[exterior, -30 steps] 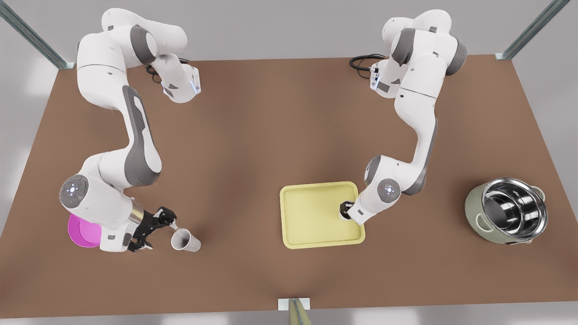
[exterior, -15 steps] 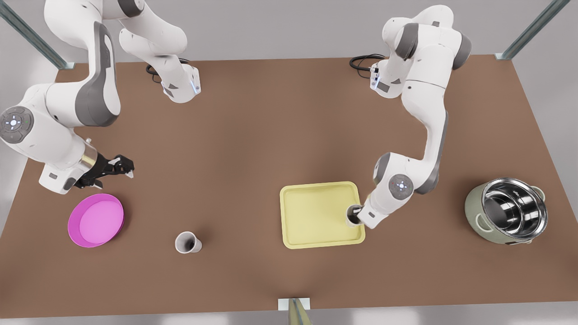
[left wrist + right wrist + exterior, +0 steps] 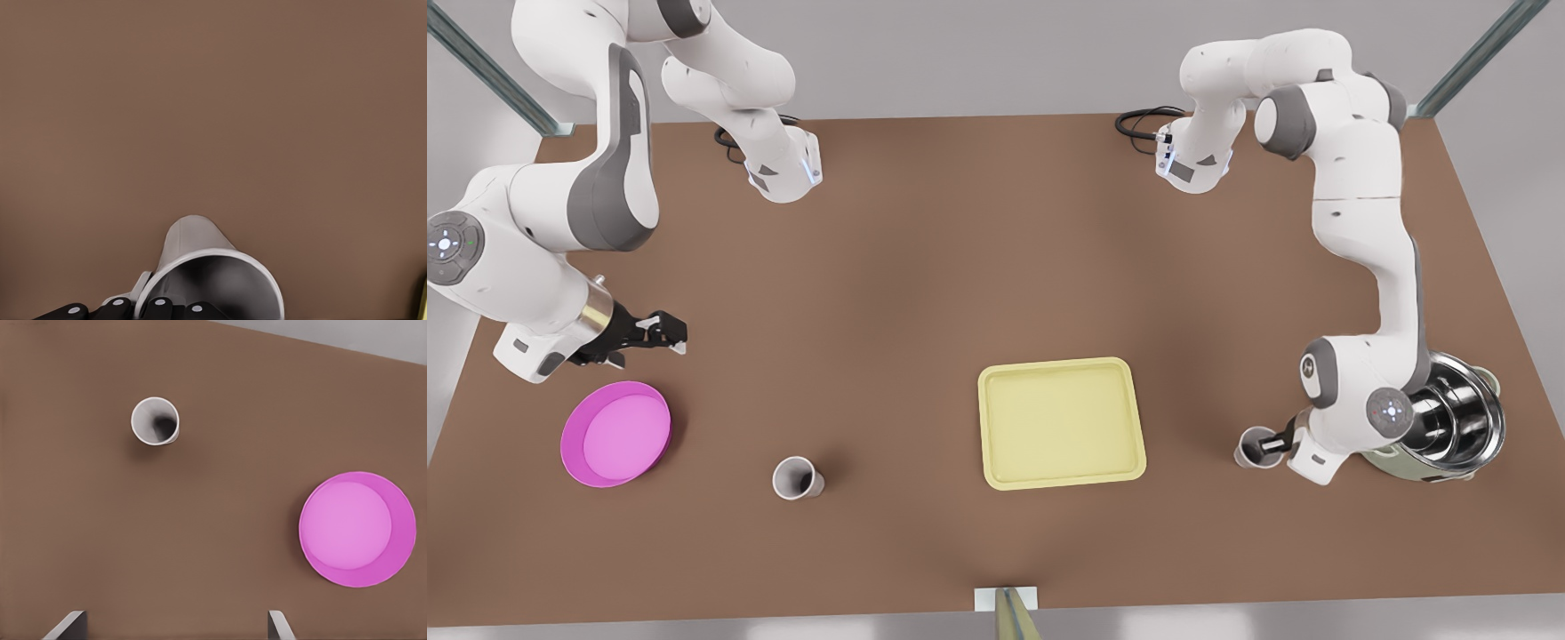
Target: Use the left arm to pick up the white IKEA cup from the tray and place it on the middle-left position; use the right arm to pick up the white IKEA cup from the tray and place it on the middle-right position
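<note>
One white cup (image 3: 796, 478) (image 3: 155, 421) stands upright on the brown table, toward the front view's left, with nothing touching it. My right gripper (image 3: 675, 336) (image 3: 173, 630) hovers open behind the magenta dish, well away from that cup. A second white cup (image 3: 1254, 446) (image 3: 207, 280) sits in my left gripper (image 3: 1272, 442), which is shut on its rim, right of the pale yellow tray (image 3: 1060, 422) in the front view. The black fingers (image 3: 117, 309) show at the cup's rim. I cannot tell whether this cup touches the table. Nothing lies in the tray.
A round magenta dish (image 3: 615, 433) (image 3: 357, 529) lies at the front view's left. A green pot with a steel bowl (image 3: 1463, 418) stands just behind the left arm's wrist, at the front view's right. Both arm bases stand at the table's far edge.
The left gripper carried its cup off the tray's right side to the table beside the pot. The right gripper let go of the other cup, pulled back and now hardly moves.
</note>
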{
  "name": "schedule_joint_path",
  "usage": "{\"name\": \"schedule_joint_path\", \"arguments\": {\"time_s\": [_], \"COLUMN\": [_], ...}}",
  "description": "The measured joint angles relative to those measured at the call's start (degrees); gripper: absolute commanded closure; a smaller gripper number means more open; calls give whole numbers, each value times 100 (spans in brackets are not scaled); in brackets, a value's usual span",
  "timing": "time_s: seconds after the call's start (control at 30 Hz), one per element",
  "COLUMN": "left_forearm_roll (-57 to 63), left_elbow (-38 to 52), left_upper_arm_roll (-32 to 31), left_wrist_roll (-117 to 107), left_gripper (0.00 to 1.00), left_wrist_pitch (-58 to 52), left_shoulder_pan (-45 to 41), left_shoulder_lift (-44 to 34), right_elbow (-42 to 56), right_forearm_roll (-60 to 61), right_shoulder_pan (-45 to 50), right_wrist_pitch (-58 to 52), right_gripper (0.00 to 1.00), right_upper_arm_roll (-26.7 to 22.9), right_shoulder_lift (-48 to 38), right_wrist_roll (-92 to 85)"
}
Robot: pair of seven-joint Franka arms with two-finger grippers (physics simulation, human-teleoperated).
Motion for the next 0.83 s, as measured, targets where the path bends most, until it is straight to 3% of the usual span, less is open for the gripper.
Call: {"name": "schedule_joint_path", "arguments": {"time_s": [0.1, 0.13, 0.3, 0.5, 0.7, 0.83], "left_forearm_roll": [-124, -202, -706, -83, 316, 286], "left_elbow": [3, 11, 182, 383, 495, 468], "left_upper_arm_roll": [-4, -5, 0, 23, -399, -460], "left_wrist_roll": [137, 211, 903, 1179, 1233, 1252], "left_gripper": [100, 0, 0, 0, 0, 0], "left_wrist_pitch": [198, 246, 375, 184, -1522, -2415], "left_shoulder_pan": [21, 22, 4, -11, -48, -48], "left_shoulder_lift": [204, 238, 266, 111, -2082, -2522], "right_elbow": [0, 0, 0, 0, 0, 0], "right_forearm_roll": [3, 2, -6, -9, -29, -24], "right_shoulder_pan": [-1, -1, 2, 2, 2, -2], "right_wrist_pitch": [-6, -8, -15, -17, -15, -16], "right_gripper": [0, 0, 0, 0, 0, 0], "right_upper_arm_roll": [0, 0, 1, 2, 9, 2], "right_shoulder_lift": [5, 5, 6, 6, 40, 41], "right_wrist_roll": [83, 108, 214, 307, 375, 408]}}
